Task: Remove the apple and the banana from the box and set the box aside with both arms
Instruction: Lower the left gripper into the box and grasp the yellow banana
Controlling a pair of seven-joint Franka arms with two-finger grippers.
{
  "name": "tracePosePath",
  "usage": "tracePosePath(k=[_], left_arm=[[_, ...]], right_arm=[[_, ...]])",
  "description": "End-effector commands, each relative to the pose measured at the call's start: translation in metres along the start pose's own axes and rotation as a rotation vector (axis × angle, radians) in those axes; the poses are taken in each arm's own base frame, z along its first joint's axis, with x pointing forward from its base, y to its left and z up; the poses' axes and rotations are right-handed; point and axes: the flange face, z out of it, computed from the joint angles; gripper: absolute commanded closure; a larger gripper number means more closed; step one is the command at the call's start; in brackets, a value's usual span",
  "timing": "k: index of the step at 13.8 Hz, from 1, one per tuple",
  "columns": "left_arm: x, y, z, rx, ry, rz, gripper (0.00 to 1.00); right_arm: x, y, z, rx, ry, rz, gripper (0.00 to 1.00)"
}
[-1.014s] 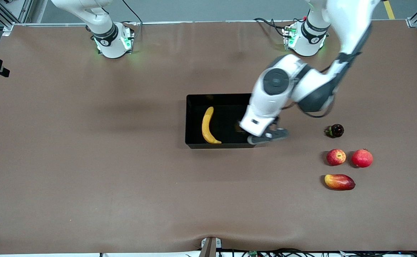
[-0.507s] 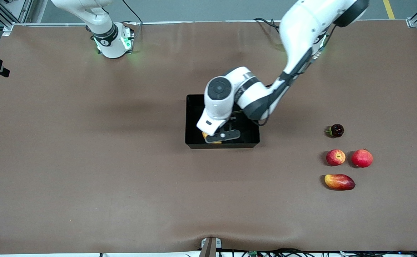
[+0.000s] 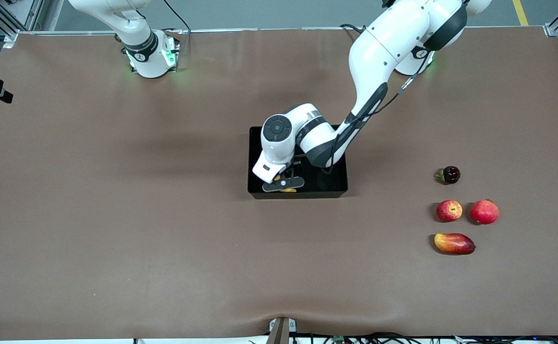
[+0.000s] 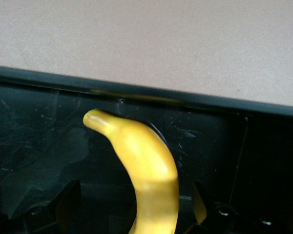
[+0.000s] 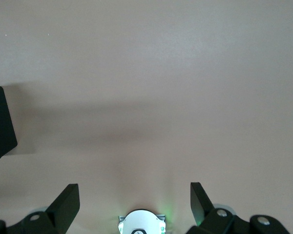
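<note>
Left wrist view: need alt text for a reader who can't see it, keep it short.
A long curved yellow banana lies on the glossy floor of a black rectangular open-topped plastic tray, its tip pointing toward the tray's low wall. The left pincer is over it, open, with a dark finger on either side of the banana. Past the wall is the brown table surface.

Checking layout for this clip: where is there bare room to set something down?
Bare tabletop runs from the black box to the right arm's end. The box is crowded: banana under the open left end effector. Toward the left arm's end, apple, mango and two more fruits cluster.
</note>
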Motion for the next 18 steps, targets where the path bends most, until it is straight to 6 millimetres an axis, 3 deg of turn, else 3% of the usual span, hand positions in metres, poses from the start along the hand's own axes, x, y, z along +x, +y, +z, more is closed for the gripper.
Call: tracePosePath(k=[1, 7, 9, 11, 13, 17, 18], left_arm=[[-0.003, 0.011, 0.008, -0.027, 0.021, -0.002, 0.0], [-0.007, 0.011, 0.019, -0.02, 0.012, -0.002, 0.04], [-0.008, 0.009, 0.025, -0.014, 0.005, -0.01, 0.59], [-0.007, 0.01, 0.023, -0.018, 0.004, -0.005, 1.0], [0.0, 0.01, 0.001, -0.024, 0.027, -0.003, 1.0], [0.008, 0.007, -0.062, -0.013, 0.056, -0.002, 1.0], [0.008, 0.007, -0.086, -0.015, 0.068, -0.004, 1.0]], right_arm=[[0.0, 0.002, -0.001, 0.017, -0.001, -0.003, 0.0], [0.0, 0.002, -0.001, 0.017, -0.001, -0.002, 0.0], [0.0, 0.003, -0.001, 0.017, 0.0, -0.002, 0.0], [0.001, 0.002, -0.001, 0.017, -0.001, -0.002, 0.0], [0.007, 0.002, 0.007, 0.014, -0.017, -0.001, 0.0], [0.008, 0.002, 0.006, 0.014, -0.016, 0.001, 0.0], [0.008, 0.0, 0.007, 0.013, -0.017, 0.001, 0.0]])
